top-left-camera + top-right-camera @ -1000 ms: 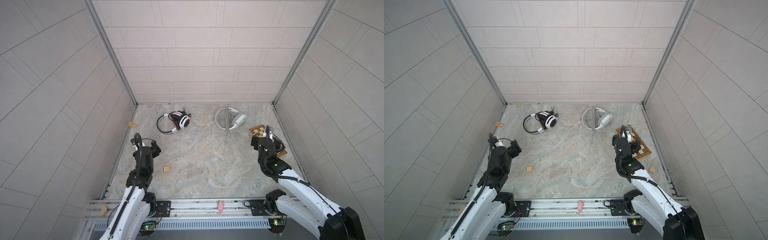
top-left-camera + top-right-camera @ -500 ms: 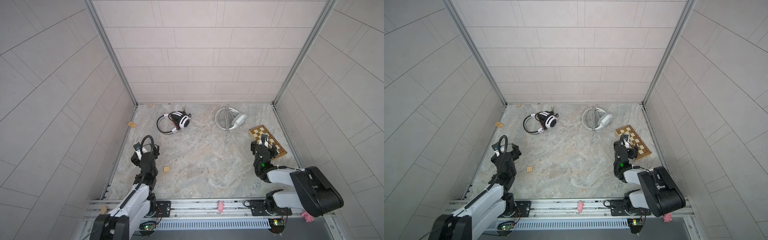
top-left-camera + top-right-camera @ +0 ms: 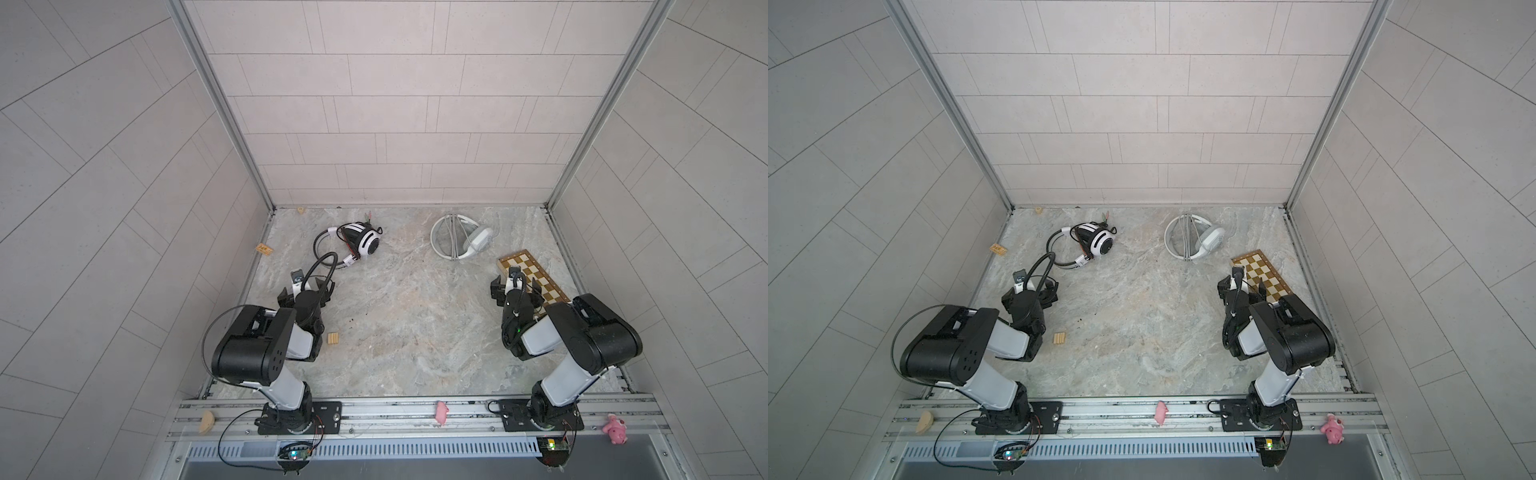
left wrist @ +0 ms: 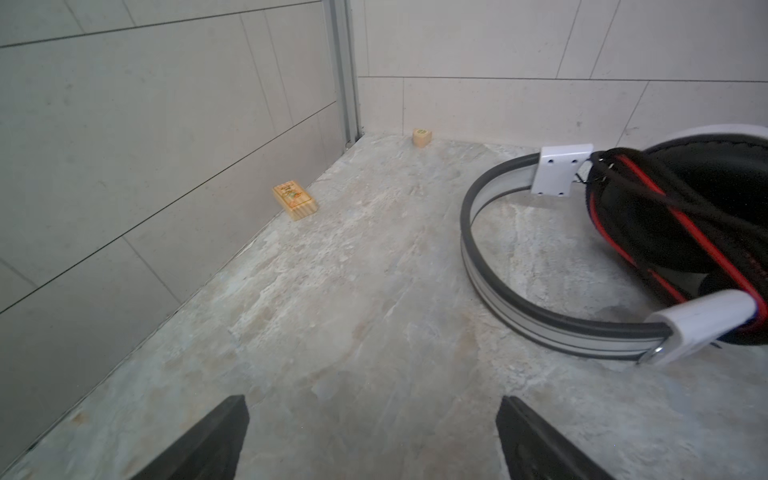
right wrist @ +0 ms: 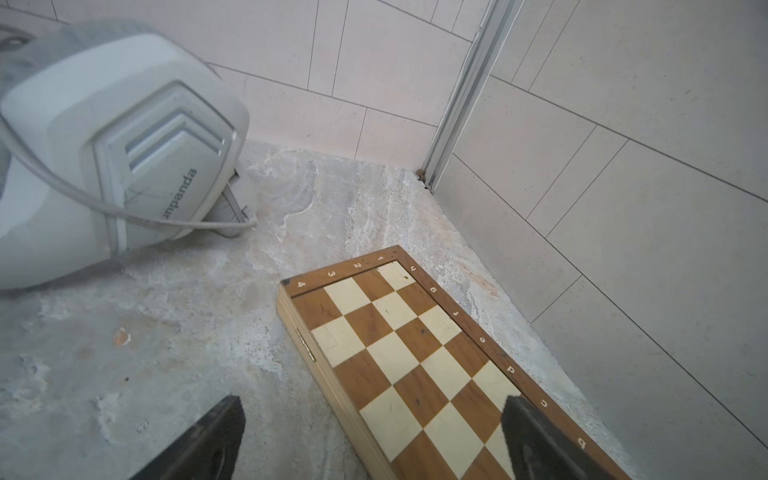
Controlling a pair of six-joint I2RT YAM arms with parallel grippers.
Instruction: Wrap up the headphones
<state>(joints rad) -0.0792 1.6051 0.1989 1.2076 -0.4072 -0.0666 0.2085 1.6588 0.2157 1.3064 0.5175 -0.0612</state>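
Lying near the back wall on the marbled grey tabletop, the white headset with black-striped round cups has its black-red cable laid across the cups. The pale-grey headset with angular cups rests well apart to its right. The left gripper hovers near the white headband, jaws spread wide and empty. The right gripper, jaws likewise apart, hangs with one finger over a folded wooden chessboard lying near the grey headset. Small wooden blocks dot the left side.
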